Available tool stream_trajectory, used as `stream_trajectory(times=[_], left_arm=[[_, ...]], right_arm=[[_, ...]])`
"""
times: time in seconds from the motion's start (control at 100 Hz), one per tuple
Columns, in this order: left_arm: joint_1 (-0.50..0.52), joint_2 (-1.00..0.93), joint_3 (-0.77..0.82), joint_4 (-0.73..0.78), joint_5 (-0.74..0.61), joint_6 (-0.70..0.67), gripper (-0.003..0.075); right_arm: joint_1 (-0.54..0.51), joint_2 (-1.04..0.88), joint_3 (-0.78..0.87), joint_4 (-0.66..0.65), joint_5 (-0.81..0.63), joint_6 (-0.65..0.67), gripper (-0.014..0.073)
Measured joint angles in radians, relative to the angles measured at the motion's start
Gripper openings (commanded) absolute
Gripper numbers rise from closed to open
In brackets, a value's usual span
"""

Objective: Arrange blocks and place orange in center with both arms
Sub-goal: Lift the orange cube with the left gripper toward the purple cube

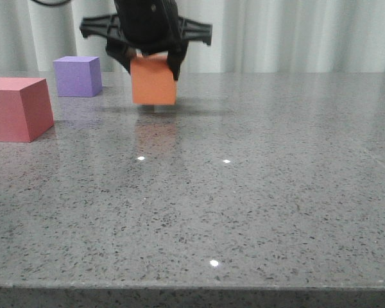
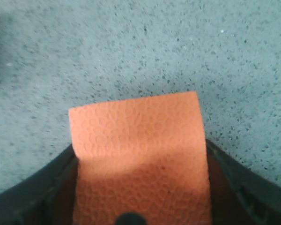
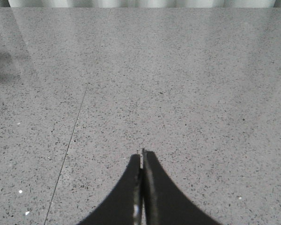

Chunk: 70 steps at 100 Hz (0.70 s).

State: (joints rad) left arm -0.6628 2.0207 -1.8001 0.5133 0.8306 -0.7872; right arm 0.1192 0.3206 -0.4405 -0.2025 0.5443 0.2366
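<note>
- The grey speckled table (image 1: 256, 212) is bare in front.
- The pinkish-red cube (image 1: 16, 108) sits at about 9 o'clock, at the left edge of the front view.
- The orange cube (image 1: 154, 81) is at about 11 o'clock, pinched at its top by the left gripper (image 1: 149, 59); its black fingers (image 2: 246, 187) press both sides. It hangs just clear of the table.
- The purple cube (image 1: 77, 76) stands farther back, left of the orange one.
- The right gripper (image 3: 142, 187) has its fingers pressed together over the table, holding nothing.

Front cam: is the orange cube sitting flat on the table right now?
No, the orange cube hangs clamped in the left gripper, with a gap and shadow between its underside and the table.
</note>
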Motion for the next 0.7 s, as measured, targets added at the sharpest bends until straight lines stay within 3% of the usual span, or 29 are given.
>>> stream_trajectory(times=[0.39, 0.7], left_arm=[[0.078, -0.201, 0.004, -0.023, 0.058, 0.213, 0.0237], [0.28, -0.314, 0.174, -0.19, -0.017, 0.373, 0.0237]], right_arm=[[0.0, 0.0, 0.0, 0.0, 0.0, 0.0, -0.011], [0.0, 0.0, 0.0, 0.0, 0.0, 0.0, -0.011]])
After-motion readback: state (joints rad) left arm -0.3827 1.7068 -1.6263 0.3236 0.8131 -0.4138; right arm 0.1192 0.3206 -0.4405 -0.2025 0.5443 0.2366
